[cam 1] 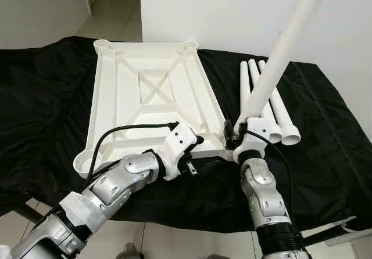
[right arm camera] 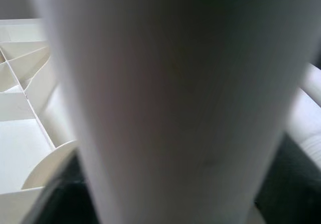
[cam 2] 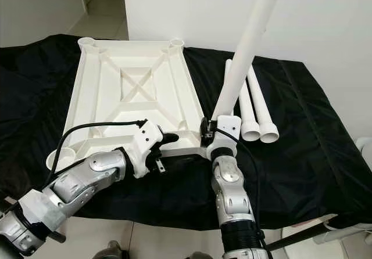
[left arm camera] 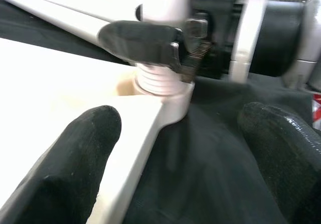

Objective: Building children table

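White tabletop (cam 1: pixel 148 96), white legs (cam 1: pixel 273 105); black cloth (cam 1: pixel 46 96); silver arms, black fingers (left arm camera: pixel 75 158); pale floor tiles (cam 1: pixel 113 15).

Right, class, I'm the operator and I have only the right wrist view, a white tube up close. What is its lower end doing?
Observer: The table leg, gripped by the right end effector, has its threaded end at the tabletop corner socket.
Operator: Any more legs?
Observer: Three spare legs lie on the black cloth beside the tabletop.
Operator: And the left arm?
Observer: The left end effector hangs open at the tabletop's near edge.
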Robot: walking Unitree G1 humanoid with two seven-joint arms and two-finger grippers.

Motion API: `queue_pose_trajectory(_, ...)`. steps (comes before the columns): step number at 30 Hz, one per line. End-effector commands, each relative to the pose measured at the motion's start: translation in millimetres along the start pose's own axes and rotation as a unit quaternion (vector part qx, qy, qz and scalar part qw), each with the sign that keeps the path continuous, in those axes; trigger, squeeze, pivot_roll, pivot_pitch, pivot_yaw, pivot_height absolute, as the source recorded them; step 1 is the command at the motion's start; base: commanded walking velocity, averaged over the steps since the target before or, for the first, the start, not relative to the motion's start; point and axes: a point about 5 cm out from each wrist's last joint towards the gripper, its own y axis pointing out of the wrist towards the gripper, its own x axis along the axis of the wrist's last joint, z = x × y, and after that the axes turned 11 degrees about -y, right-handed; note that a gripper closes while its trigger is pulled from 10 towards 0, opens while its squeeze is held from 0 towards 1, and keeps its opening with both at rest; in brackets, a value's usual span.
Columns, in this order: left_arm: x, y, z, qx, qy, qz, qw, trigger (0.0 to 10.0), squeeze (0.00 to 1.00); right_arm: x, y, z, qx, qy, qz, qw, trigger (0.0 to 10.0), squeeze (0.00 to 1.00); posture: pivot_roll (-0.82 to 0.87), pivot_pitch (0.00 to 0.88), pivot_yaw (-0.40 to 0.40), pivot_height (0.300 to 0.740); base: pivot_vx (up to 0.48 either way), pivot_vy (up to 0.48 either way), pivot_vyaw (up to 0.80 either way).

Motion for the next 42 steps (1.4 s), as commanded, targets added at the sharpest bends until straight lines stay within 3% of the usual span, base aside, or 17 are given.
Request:
queue_pose_trajectory(1, -2.6, -1.7, -4.1, -0.048, 0.004, 0.01, 0.999, 10.0, 0.0, -1.8, -2.5, -11.8, 0.021, -0.005, 0.0, 1.0, 10.0, 1.0, 0.02, 0.0, -0.062, 0.74, 0.0, 0.0, 0.0)
queue_pose_trajectory(7, -2.7, -2.2, -3.3, -0.041, 0.014, 0.007, 0.999, 10.0, 0.0, -3.7, -3.7, -21.2, 0.051, -0.015, 0.0, 0.999, 10.0, 1.0, 0.02, 0.0, -0.062, 0.74, 0.0, 0.0, 0.0)
queue_pose_trajectory(8, -2.7, -2.2, -3.1, -0.04, 0.016, 0.007, 0.999, 10.0, 0.0, -3.9, -4.0, -23.5, 0.08, -0.022, -0.006, 0.997, 10.0, 0.0, 0.02, 0.0, -0.059, 0.74, 0.0, 0.0, 0.0)
queue_pose_trajectory(9, -2.4, -2.0, -2.5, -0.037, 0.02, 0.008, 0.999, 10.0, 0.0, -4.4, -4.2, -26.7, 0.134, -0.042, -0.017, 0.99, 10.0, 0.0, 0.02, 0.0, -0.056, 0.74, 0.0, 0.0, 0.0)
queue_pose_trajectory(11, -2.4, -2.0, -2.5, -0.037, 0.02, 0.008, 0.999, 10.0, 0.0, -4.4, -4.2, -26.7, 0.134, -0.042, -0.017, 0.99, 10.0, 0.0, 0.02, 0.0, -0.056, 0.74, 0.0, 0.0, 0.0)
queue_pose_trajectory(15, -2.0, -1.2, -0.8, -0.037, 0.023, 0.01, 0.999, 10.0, 0.0, -4.7, -2.1, -28.1, 0.224, -0.054, -0.026, 0.973, 10.0, 0.0, 0.01, 0.0, -0.044, 0.74, 0.0, 0.0, 0.0)
queue_pose_trajectory(18, -2.0, -1.0, -0.7, -0.037, 0.024, 0.01, 0.999, 10.0, 0.0, -4.3, -1.1, -27.6, 0.243, -0.058, -0.029, 0.968, 10.0, 0.0, 0.01, 0.0, -0.043, 0.74, 0.0, 0.0, 0.0)
queue_pose_trajectory(22, -0.5, 0.6, -0.5, -0.038, 0.026, 0.008, 0.999, 10.0, 0.0, -3.4, 8.3, -25.7, 0.305, -0.072, -0.029, 0.949, 10.0, 0.0, 0.02, 0.0, -0.043, 0.74, 0.0, 0.0, 0.0)
queue_pose_trajectory(26, 0.0, 1.1, -0.2, -0.037, 0.026, 0.007, 0.999, 10.0, 0.0, -3.3, 13.9, -26.7, 0.315, -0.082, -0.031, 0.945, 9.6, 0.0, 0.02, 0.0, -0.044, 0.74, 0.0, 0.0, 0.0)
queue_pose_trajectory(27, 0.4, 1.1, -0.3, -0.036, 0.027, 0.006, 0.999, 10.0, 0.0, -4.4, 14.5, -27.4, 0.319, -0.082, -0.027, 0.944, 0.0, 0.0, 0.03, 0.0, -0.047, 0.74, 0.0, 0.0, 0.0)
queue_pose_trajectory(40, 0.1, 1.4, -1.6, -0.037, 0.024, 0.004, 0.999, 10.0, 0.0, -15.2, 9.4, -33.1, 0.324, -0.066, -0.011, 0.944, 0.0, 0.0, 0.02, 0.0, -0.044, 0.74, 0.0, 0.0, 0.0)
queue_pose_trajectory(41, 0.2, 1.7, -1.9, -0.039, 0.024, 0.004, 0.999, 10.0, 0.0, -15.5, 9.5, -33.6, 0.316, -0.066, -0.01, 0.946, 3.1, 0.0, 0.02, 0.0, -0.044, 0.74, 0.0, 0.0, 0.0)
queue_pose_trajectory(42, 0.4, 1.9, -2.0, -0.04, 0.024, 0.004, 0.999, 10.0, 0.0, -16.1, 9.7, -33.1, 0.308, -0.061, -0.007, 0.949, 10.0, 0.0, 0.02, 0.0, -0.042, 0.74, 0.0, 0.0, 0.0)
